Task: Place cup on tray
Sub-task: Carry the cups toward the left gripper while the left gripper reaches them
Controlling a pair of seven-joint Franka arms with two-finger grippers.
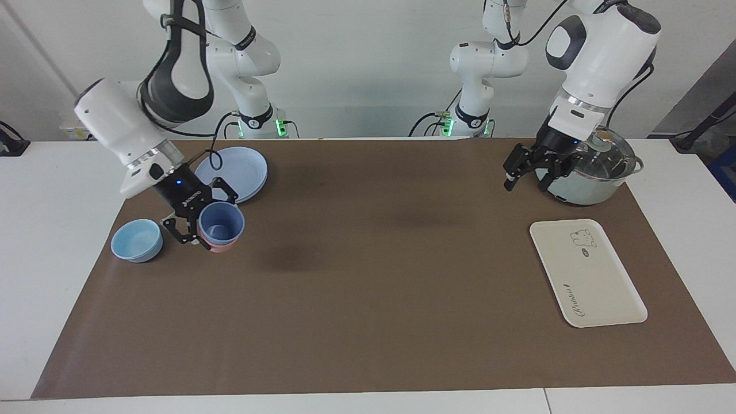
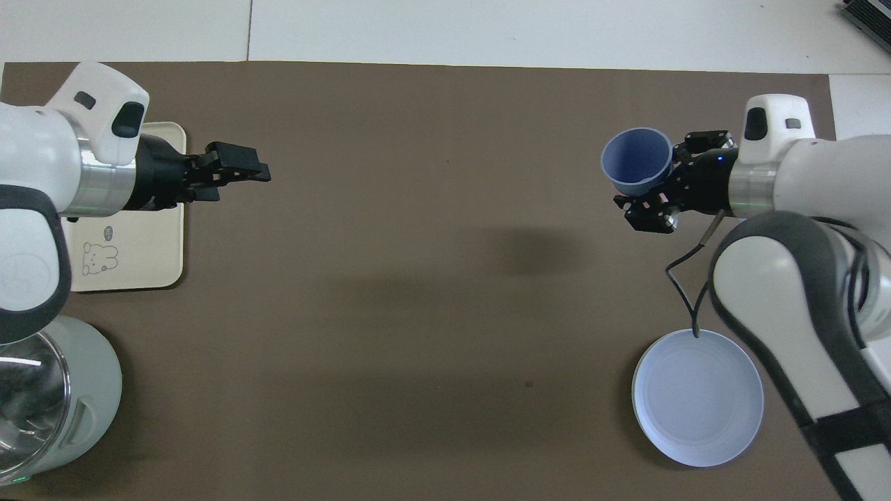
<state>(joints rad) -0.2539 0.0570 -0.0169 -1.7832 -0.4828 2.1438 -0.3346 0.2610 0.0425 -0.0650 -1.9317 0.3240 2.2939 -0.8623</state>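
Right claw [image 1: 198,221] holds the cup [image 1: 221,222] at the left of the facing view; the tray [image 1: 586,273] lies bare at the lower right.

The right claw's fingers are clamped on the blue cup's wall, holding it tilted with its mouth showing, nested in a pink tumbler [image 1: 221,246] whose lower edge peeks out beneath it. A light-blue bowl [image 1: 137,240] sits beside them at the left, and a round blue plate [image 1: 236,172] lies above them in the frame. The left claw [image 1: 526,172] hangs at the upper right with its fingers apart, in front of a lidded pot [image 1: 598,172], above the tray in the picture. Everything rests on a brown surface [image 1: 374,276].
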